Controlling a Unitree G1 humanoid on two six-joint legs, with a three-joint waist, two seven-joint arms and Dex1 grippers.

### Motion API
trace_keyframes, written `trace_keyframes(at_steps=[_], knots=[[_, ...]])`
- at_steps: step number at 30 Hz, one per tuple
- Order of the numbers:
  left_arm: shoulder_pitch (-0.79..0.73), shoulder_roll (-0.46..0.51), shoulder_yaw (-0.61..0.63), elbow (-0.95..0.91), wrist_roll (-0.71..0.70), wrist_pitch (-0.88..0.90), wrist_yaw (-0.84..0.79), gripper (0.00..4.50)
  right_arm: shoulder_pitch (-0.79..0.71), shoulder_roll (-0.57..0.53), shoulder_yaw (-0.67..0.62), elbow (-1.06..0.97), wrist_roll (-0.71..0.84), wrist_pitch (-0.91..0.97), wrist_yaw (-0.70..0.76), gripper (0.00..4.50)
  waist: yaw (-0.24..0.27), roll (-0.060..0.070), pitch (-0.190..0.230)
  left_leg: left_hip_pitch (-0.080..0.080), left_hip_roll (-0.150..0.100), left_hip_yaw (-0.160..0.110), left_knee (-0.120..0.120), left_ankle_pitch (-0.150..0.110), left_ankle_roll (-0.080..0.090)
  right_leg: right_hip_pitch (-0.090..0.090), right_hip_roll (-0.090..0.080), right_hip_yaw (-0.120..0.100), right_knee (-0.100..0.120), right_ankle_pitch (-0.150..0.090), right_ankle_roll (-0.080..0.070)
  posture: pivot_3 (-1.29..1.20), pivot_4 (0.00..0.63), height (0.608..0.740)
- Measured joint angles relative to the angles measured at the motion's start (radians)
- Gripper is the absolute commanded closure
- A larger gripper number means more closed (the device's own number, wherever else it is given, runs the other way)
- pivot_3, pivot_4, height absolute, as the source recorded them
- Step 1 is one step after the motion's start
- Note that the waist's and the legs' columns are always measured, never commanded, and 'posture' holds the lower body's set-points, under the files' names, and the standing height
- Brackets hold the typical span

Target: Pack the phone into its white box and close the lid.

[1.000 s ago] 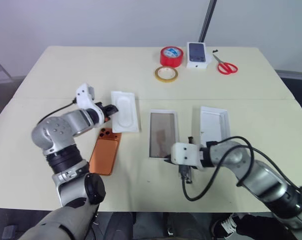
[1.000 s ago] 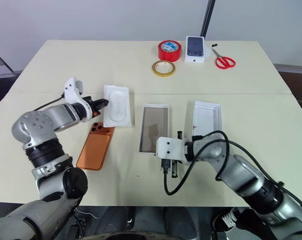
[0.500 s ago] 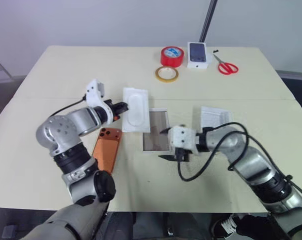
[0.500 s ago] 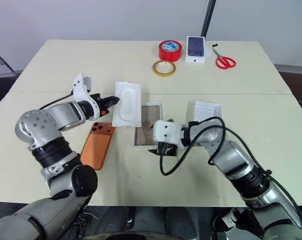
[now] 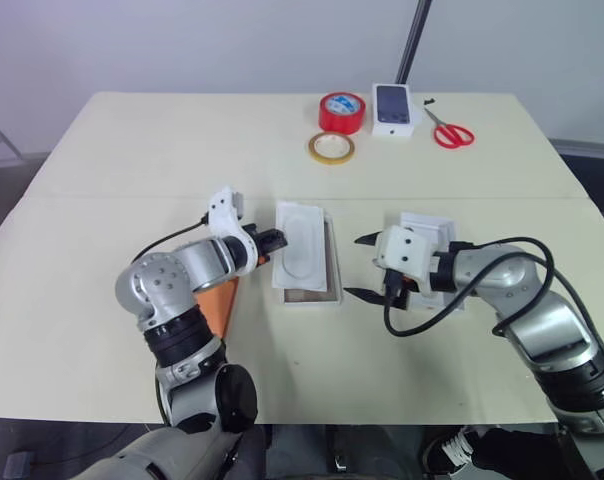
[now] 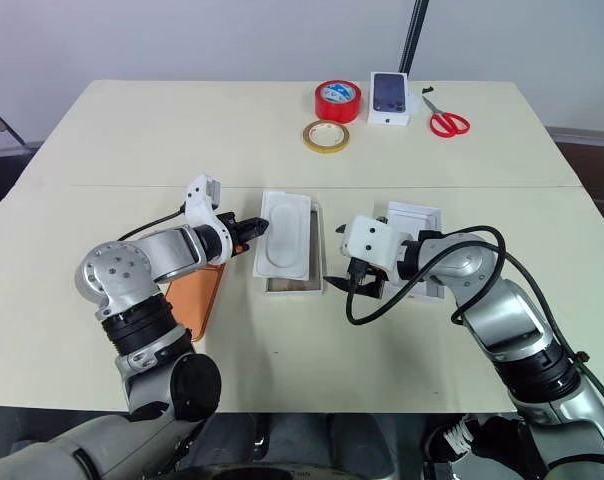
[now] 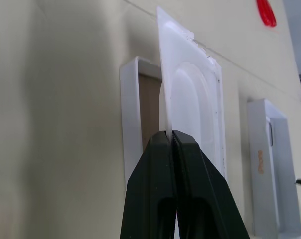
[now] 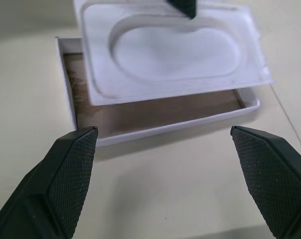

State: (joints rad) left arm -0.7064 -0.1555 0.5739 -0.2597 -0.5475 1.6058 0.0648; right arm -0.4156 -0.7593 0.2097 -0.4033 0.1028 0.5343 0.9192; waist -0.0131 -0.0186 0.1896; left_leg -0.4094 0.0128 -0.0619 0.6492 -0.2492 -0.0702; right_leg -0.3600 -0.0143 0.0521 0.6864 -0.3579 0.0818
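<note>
Orange-copper phone (image 5: 218, 303), partly hidden

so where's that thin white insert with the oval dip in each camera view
Left eye view: insert at centre, over the white box.
Right eye view: centre, just left of middle.
Left wrist view: slanting, face visible, above that gripper's pinching fingers.
Right wrist view: across the top, above the box.
Shared landmark: the box's brownish floor under it.

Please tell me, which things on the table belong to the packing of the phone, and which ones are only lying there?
Belong to the job:
phone
white box
lid
white insert, pinched by the left end effector

Only lying about:
red tape roll
yellow tape ring
scissors
small printed box
</note>
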Motion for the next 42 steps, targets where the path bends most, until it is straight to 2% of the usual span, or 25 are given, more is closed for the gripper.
trace_keyframes(at_steps=[6, 7, 9, 12, 15, 16, 19, 23, 25, 29, 32, 37, 42], knots=[[0.027, 0.0, -0.035, -0.021, -0.029, 0.0, -0.007, 0.48, -0.017, 0.019, 0.011, 0.02, -0.008, -0.011, -0.017, 0.0, 0.001, 0.0, 0.0, 0.0, 0.0, 0.0, 0.0, 0.0, 0.0, 0.0, 0.0, 0.0, 0.0, 0.0, 0.0, 0.0, 0.15, 0.74], [0.027, 0.001, -0.037, -0.025, -0.031, 0.0, -0.009, 0.01, -0.019, 0.022, 0.011, 0.021, -0.011, -0.014, -0.02, 0.26, 0.001, 0.0, 0.0, 0.0, 0.0, 0.0, 0.0, 0.0, 0.0, 0.0, 0.0, 0.0, 0.0, 0.0, 0.0, 0.0, 0.15, 0.74], [0.026, 0.016, -0.036, -0.032, -0.035, 0.0, -0.02, 0.0, -0.032, 0.037, 0.014, 0.033, -0.011, -0.015, -0.027, 0.93, 0.0, 0.0, 0.0, 0.0, 0.0, 0.0, 0.0, 0.0, 0.0, 0.0, 0.0, 0.0, 0.0, 0.0, 0.0, 0.0, 0.15, 0.74], [0.005, 0.062, -0.012, -0.032, -0.048, 0.0, -0.049, 0.0, -0.063, 0.073, 0.018, 0.047, -0.011, 0.011, -0.046, 2.46, -0.005, 0.0, 0.0, 0.0, 0.001, 0.0, 0.0, 0.0, 0.0, 0.0, 0.001, 0.0, 0.0, 0.0, 0.0, 0.0, 0.15, 0.74], [-0.011, 0.192, -0.033, -0.036, -0.053, -0.026, -0.103, 0.0, -0.111, 0.125, 0.036, 0.067, -0.016, 0.06, -0.08, 4.1, -0.009, 0.0, 0.0, 0.0, 0.001, 0.0, -0.001, 0.001, -0.001, -0.001, 0.001, 0.001, 0.001, 0.0, 0.0, 0.0, 0.15, 0.74], [-0.001, 0.243, -0.056, -0.039, -0.052, -0.05, -0.124, 0.0, -0.123, 0.14, 0.043, 0.074, -0.02, 0.076, -0.091, 4.46, -0.008, 0.0, 0.0, 0.0, 0.001, 0.0, -0.002, 0.001, -0.001, -0.001, 0.001, 0.001, 0.001, 0.0, 0.0, 0.0, 0.15, 0.74], [0.083, 0.429, -0.189, -0.047, -0.026, -0.184, -0.222, 0.0, -0.168, 0.214, 0.074, 0.108, -0.042, 0.136, -0.149, 4.46, -0.007, 0.0, 0.0, 0.0, 0.001, 0.001, -0.002, 0.001, -0.002, -0.003, 0.001, 0.001, 0.001, 0.0, 0.0, 0.0, 0.15, 0.74], [0.284, 0.704, -0.393, -0.078, 0.062, -0.516, -0.473, 0.0, -0.221, 0.325, 0.131, 0.172, -0.083, 0.201, -0.231, 4.46, -0.008, 0.001, 0.0, 0.0, 0.001, 0.001, -0.003, 0.002, -0.003, -0.004, 0.0, 0.002, 0.001, 0.0, -0.001, 0.0, 0.15, 0.74], [0.365, 0.767, -0.425, -0.084, 0.084, -0.66, -0.585, 0.0, -0.254, 0.378, 0.16, 0.226, -0.108, 0.242, -0.275, 4.46, -0.006, 0.001, 0.0, 0.0, 0.001, 0.001, -0.003, 0.002, -0.003, -0.004, -0.001, 0.001, 0.001, 0.0, -0.001, 0.0, 0.15, 0.74], [0.482, 0.861, -0.443, -0.089, 0.105, -0.834, -0.737, 0.0, -0.299, 0.463, 0.198, 0.337, -0.144, 0.27, -0.344, 4.46, -0.002, 0.001, 0.0, -0.001, 0.0, 0.001, -0.004, -0.001, 0.001, -0.005, -0.002, 0.002, 0.0, 0.0, -0.002, 0.0, 0.15, 0.74], [0.553, 0.914, -0.445, -0.097, 0.128, -0.918, -0.803, 0.0, -0.31, 0.487, 0.209, 0.407, -0.171, 0.27, -0.383, 4.46, -0.002, 0.001, 0.0, -0.001, 0.0, 0.001, -0.004, -0.001, 0.002, -0.005, -0.002, 0.002, 0.001, 0.0, -0.002, 0.0, 0.15, 0.74], [0.59, 0.919, -0.443, -0.107, 0.13, -0.948, -0.823, 0.0, -0.329, 0.48, 0.245, 0.447, -0.223, 0.273, -0.399, 4.46, -0.006, 0.001, 0.0, -0.002, 0.0, 0.001, -0.004, -0.002, 0.004, -0.006, -0.002, 0.001, 0.001, 0.0, -0.002, 0.0, 0.15, 0.74], [0.624, 0.913, -0.438, -0.128, 0.123, -0.957, -0.813, 0.0, -0.332, 0.426, 0.285, 0.417, -0.28, 0.301, -0.381, 4.46, -0.008, 0.001, 0.0, -0.002, 0.001, 0.001, -0.004, -0.002, 0.004, -0.006, -0.001, 0.001, 0.001, 0.0, -0.002, 0.0, 0.15, 0.74]])
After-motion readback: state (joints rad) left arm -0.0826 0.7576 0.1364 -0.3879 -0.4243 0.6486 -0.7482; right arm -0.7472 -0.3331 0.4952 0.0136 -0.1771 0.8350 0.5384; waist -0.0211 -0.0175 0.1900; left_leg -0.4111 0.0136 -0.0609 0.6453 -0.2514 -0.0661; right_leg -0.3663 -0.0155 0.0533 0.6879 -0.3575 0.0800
